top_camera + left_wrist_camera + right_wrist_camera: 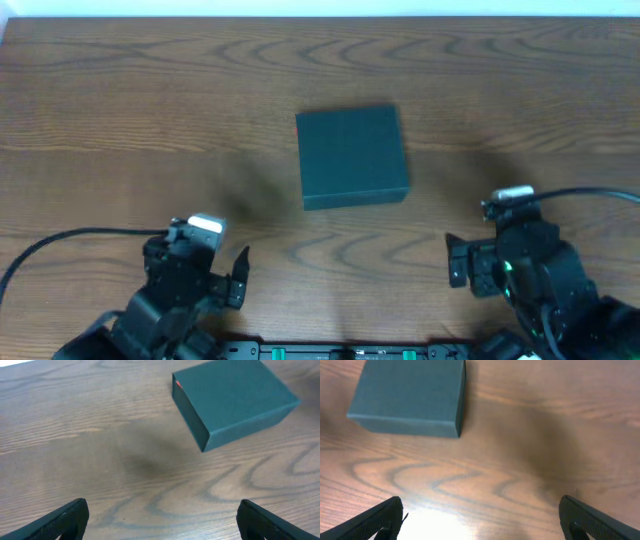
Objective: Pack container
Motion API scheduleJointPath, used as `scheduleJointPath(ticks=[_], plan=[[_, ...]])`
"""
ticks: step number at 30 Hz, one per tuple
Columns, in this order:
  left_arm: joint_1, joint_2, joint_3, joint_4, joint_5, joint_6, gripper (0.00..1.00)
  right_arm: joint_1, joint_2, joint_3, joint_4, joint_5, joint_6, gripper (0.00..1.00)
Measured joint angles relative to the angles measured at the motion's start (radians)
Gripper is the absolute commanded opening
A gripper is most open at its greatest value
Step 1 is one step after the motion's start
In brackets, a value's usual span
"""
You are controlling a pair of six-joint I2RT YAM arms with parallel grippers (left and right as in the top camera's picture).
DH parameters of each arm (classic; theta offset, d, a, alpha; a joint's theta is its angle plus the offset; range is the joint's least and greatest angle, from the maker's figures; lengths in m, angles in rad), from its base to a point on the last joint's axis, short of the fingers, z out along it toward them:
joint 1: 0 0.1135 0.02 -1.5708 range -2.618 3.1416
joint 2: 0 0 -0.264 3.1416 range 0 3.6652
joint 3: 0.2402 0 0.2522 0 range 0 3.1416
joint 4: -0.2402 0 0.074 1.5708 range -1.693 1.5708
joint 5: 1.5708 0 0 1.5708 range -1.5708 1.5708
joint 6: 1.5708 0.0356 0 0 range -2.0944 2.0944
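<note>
The container [352, 156] is a dark teal-green square box with its lid shut, standing on the wooden table at the centre. It also shows in the left wrist view [232, 401], where a thin red sliver shows at its upper left corner, and in the right wrist view [410, 396]. My left gripper [162, 522] is open and empty, near the front edge to the left of the box. My right gripper [482, 520] is open and empty, near the front edge to the right of the box. No snack packets are in view.
The wood-grain table [120, 110] fills the view. Black cables [60, 240] run from both arms toward the sides. A bright glare patch lies on the table below the right gripper [440, 525].
</note>
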Motion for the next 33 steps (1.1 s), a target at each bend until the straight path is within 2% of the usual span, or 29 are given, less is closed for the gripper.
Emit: scheduleJointPath(ticks=[6, 10, 14, 19, 25, 33], plan=[[0.0, -0.008, 0.003, -0.142, -0.015, -0.024, 0.96, 0.0, -0.13, -0.119, 0.026, -0.053, 0.086, 0.99], [0.0, -0.023, 0.003, -0.134, -0.014, -0.028, 0.95, 0.0, -0.206, -0.137, 0.041, -0.063, 0.106, 0.99], [0.0, -0.071, 0.003, -0.116, 0.018, 0.028, 0.95, 0.0, -0.256, -0.137, 0.045, -0.066, 0.112, 0.99], [0.0, -0.15, 0.003, -0.095, 0.048, 0.106, 0.95, 0.0, -0.259, -0.152, 0.049, -0.062, 0.129, 0.99], [0.0, -0.17, 0.003, -0.09, 0.032, 0.136, 0.95, 0.0, -0.259, -0.166, 0.029, -0.062, 0.139, 0.99], [0.0, -0.17, 0.003, -0.091, -0.096, 0.14, 0.96, 0.0, -0.259, -0.166, 0.027, -0.062, 0.139, 0.99]])
